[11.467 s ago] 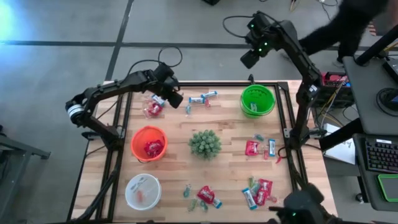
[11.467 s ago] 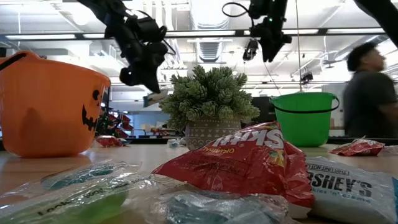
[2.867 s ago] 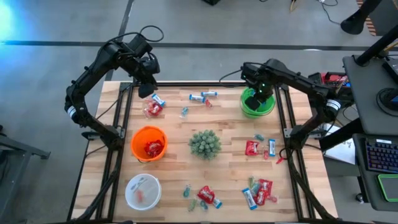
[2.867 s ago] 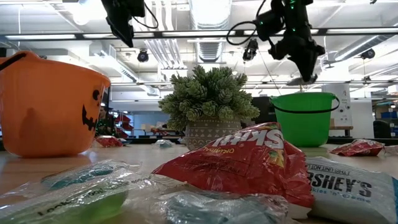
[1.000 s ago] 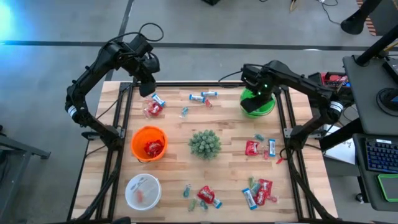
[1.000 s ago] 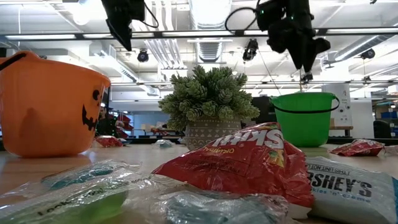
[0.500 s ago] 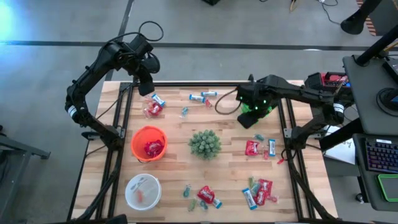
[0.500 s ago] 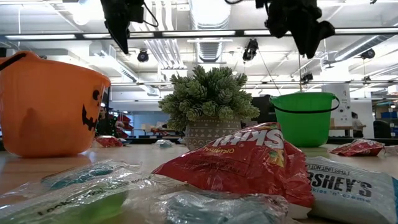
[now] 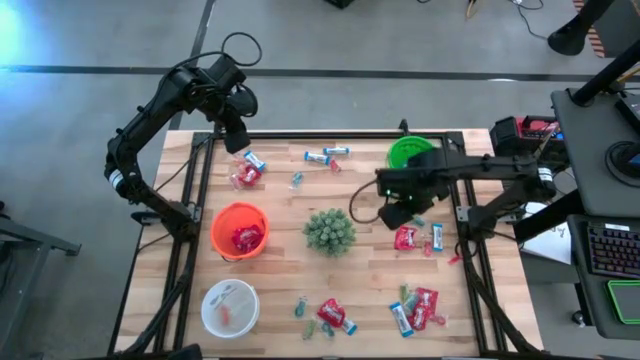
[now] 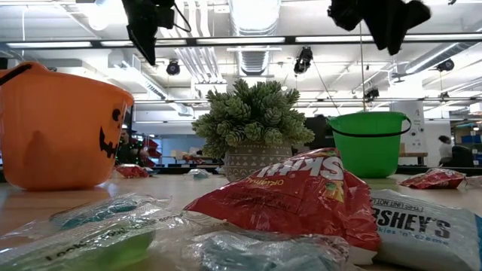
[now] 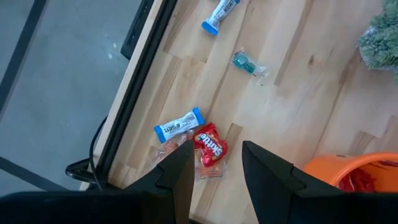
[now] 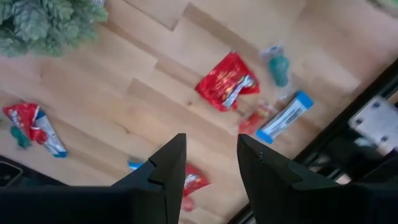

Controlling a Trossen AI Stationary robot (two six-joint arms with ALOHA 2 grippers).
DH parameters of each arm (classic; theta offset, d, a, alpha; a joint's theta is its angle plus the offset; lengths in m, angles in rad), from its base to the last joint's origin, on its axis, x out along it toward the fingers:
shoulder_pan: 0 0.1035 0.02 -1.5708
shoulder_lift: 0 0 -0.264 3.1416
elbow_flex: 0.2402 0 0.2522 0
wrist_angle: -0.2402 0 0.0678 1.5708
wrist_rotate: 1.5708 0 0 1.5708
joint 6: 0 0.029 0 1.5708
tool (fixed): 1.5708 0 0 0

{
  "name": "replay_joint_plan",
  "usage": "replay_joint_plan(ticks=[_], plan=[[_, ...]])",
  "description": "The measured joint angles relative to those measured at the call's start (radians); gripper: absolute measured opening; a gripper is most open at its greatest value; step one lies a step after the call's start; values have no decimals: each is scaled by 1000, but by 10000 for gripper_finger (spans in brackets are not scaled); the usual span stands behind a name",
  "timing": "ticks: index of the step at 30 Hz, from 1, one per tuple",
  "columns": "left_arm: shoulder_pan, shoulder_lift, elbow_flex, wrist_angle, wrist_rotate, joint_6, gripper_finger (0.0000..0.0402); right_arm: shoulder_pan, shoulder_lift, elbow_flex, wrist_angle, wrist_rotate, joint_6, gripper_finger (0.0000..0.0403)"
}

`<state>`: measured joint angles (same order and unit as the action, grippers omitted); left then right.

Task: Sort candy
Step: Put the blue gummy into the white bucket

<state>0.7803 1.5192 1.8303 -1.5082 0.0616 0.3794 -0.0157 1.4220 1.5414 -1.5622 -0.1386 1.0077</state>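
**Operator:** Where do my grippers stand?

**Inspector:** Your left gripper (image 9: 237,143) hangs at the upper left of the overhead frame, above the table's far edge. Its wrist view shows the fingers (image 11: 180,171) parted with nothing between them; below lie a red packet (image 11: 211,149) and a blue-and-white bar (image 11: 179,124), touching. Your right gripper (image 9: 393,215) sits right of centre, between the green bowl (image 9: 404,152) and a red packet (image 9: 405,238). Its fingers (image 12: 168,163) are likewise apart and empty.

**Operator:** And the candy?

**Inspector:** You have it scattered over the wooden table (image 9: 360,265). Upper centre of the overhead frame: two blue-and-white bars (image 9: 326,155) and a small teal piece (image 9: 297,180). Right of centre: a blue-and-white bar (image 9: 437,236) just beside that red packet. Lower centre: a red packet with small pieces (image 9: 331,315). Lower right: another cluster (image 9: 415,308). The orange bowl (image 9: 239,230), left of centre, holds red packets. The white bowl (image 9: 229,307), lower left, holds something I cannot make out. A spiky green plant (image 9: 330,230) stands mid-table.
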Motion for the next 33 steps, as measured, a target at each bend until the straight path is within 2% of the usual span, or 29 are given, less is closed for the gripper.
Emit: replay_joint_plan(ticks=[10,17,23,33], plan=[[0,0,0,6,-1,0,116,213,25,-17,61,116,393,135],[0,0,0,7,-1,3,116,378,127,-17,67,95,580,158],[0,0,0,7,-1,3,116,451,230,-18,99,19,743,186],[0,0,0,8,0,4,116,623,300,-18,216,11,1262,195]])
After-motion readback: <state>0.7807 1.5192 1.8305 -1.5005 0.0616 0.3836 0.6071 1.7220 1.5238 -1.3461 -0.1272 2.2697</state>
